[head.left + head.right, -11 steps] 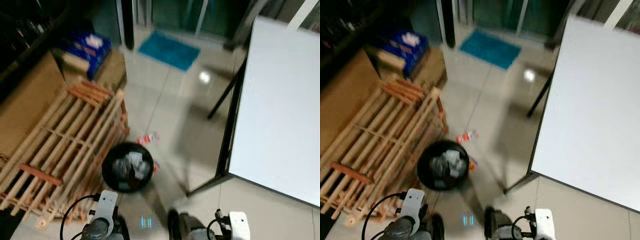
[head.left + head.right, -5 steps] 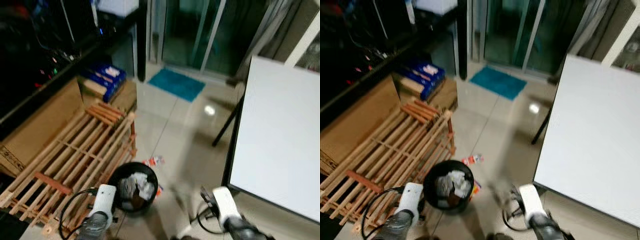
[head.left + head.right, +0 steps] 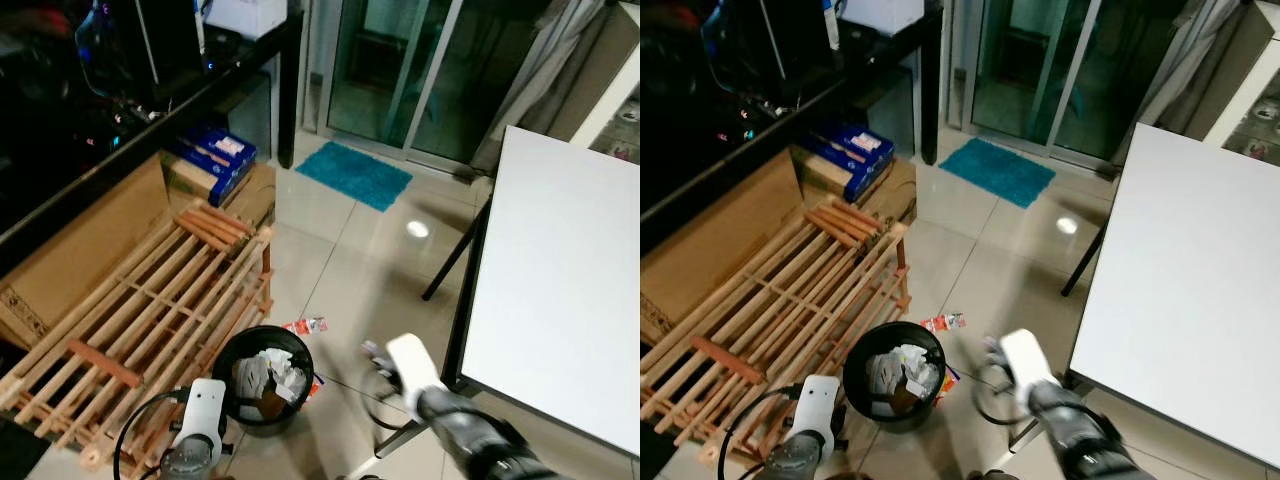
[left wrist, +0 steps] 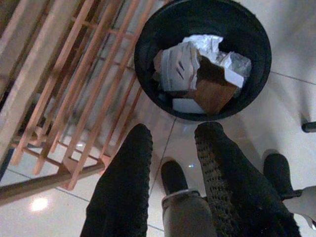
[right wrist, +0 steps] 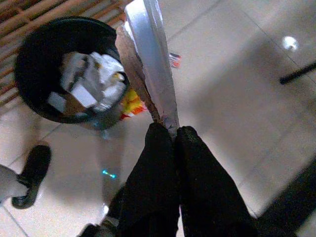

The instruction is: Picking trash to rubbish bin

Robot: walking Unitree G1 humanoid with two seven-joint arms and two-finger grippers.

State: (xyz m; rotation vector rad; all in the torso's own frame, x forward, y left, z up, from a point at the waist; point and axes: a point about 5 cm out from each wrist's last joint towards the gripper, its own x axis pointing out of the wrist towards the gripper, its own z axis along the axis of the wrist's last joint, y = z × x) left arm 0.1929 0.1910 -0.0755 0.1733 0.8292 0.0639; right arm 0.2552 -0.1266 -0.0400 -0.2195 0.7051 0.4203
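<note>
A black round bin (image 3: 224,355) stands on the tiled floor, full of crumpled paper and card. My right gripper (image 5: 170,132) is shut on a flat silver and brown piece of trash (image 5: 147,59), held out to the right of the bin (image 5: 29,54). My right arm (image 3: 412,364) looks blurred. My left gripper (image 4: 173,136) hangs open and empty just short of the bin (image 4: 148,29). A red and white wrapper (image 3: 306,326) lies on the floor beyond the bin. A yellow and red wrapper (image 5: 132,102) lies against the bin's base.
A wooden slatted rack (image 3: 140,300) leans left of the bin, with a cardboard box (image 3: 80,240) behind it. A white-topped table with black legs (image 3: 560,290) is at the right. A blue mat (image 3: 354,173) lies before glass doors.
The camera has tilted up, showing more of the room. My right arm has risen from the bottom edge and reached forward to the right of the bin.
</note>
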